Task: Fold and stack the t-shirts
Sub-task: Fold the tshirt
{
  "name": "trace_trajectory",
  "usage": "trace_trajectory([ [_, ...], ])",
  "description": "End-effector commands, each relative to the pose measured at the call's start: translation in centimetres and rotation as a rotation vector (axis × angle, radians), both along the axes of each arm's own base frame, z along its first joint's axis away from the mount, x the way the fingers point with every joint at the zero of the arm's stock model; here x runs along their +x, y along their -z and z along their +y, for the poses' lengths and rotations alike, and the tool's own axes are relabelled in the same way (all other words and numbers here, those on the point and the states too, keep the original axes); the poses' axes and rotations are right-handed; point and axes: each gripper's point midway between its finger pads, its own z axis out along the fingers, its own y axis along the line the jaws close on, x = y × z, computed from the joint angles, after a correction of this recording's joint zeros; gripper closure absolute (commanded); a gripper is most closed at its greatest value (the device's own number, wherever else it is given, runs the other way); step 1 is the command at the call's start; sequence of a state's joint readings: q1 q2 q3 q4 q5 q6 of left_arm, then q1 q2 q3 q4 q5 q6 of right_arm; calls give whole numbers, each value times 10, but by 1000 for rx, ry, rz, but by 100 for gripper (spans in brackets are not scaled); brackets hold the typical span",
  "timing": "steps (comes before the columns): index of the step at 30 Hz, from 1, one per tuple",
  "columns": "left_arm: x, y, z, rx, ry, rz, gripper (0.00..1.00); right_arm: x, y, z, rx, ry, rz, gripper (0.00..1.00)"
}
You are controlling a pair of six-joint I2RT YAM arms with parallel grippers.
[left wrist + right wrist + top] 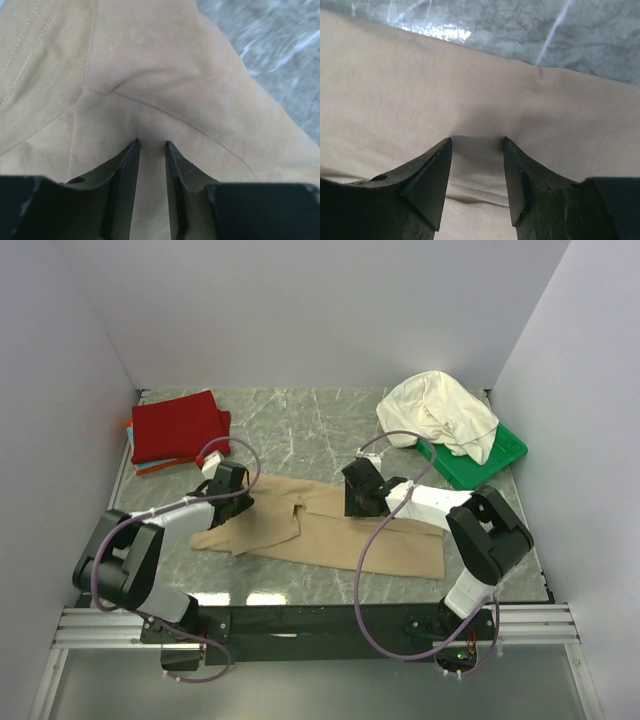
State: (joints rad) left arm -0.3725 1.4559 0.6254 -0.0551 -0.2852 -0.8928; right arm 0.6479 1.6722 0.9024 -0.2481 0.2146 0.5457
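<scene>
A tan t-shirt (330,528) lies spread and partly folded across the middle of the marble table. My left gripper (238,502) presses down on its left part. In the left wrist view the gripper (151,142) shows a narrow gap, with tan cloth (150,75) creased around the fingertips. My right gripper (358,502) stands open on the shirt's upper middle. In the right wrist view the gripper (477,140) has its tips dug into the cloth (420,90) near its edge. A deep red t-shirt (178,425) lies folded at back left, over thin orange and teal ones (148,466). A cream-white t-shirt (440,412) lies crumpled at back right.
A green plastic tray (495,458) sits at the back right, partly under the cream-white shirt. White walls close in the table on three sides. Grey marble table (300,430) shows between the piles. Cables loop over both arms.
</scene>
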Motion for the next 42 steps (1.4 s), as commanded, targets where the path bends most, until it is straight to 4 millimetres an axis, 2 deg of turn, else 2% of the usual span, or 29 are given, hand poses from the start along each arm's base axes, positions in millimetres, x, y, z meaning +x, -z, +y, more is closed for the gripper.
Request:
trace_trajectory([
  [1,-7,26,-9,3,74,94,67,-51,30,-31,-88,20,186,47],
  [6,8,39,-20,6,114,127,67,-62,27,-37,-85,33,203,47],
  [10,24,43,-33,-1,161,149,64,-68,27,-37,-74,25,217,47],
  [18,69,43,-57,-6,224,151,61,-74,28,-34,-59,16,232,47],
  [19,79,36,-62,-11,231,137,61,-76,28,-33,-58,10,237,47],
  [21,85,45,-66,-6,250,164,61,-77,28,-31,-54,3,240,47],
  [22,96,39,-71,-11,256,149,61,-78,28,-29,-52,-2,240,47],
  [24,102,45,-75,-8,267,165,62,-78,27,-26,-42,-8,240,47],
  [28,129,42,-84,-3,275,147,62,-82,27,-18,-33,-39,248,47],
  [33,150,40,-91,11,288,138,62,-87,21,-5,-10,-76,248,47],
  [36,163,34,-94,24,293,125,62,-91,14,1,0,-92,237,47],
  [37,173,26,-97,26,294,103,62,-91,9,2,7,-95,225,47],
  [39,181,16,-100,31,301,88,61,-89,2,1,0,-88,207,47],
  [42,192,-19,-106,40,306,32,61,-83,-14,-3,-17,-79,162,47],
])
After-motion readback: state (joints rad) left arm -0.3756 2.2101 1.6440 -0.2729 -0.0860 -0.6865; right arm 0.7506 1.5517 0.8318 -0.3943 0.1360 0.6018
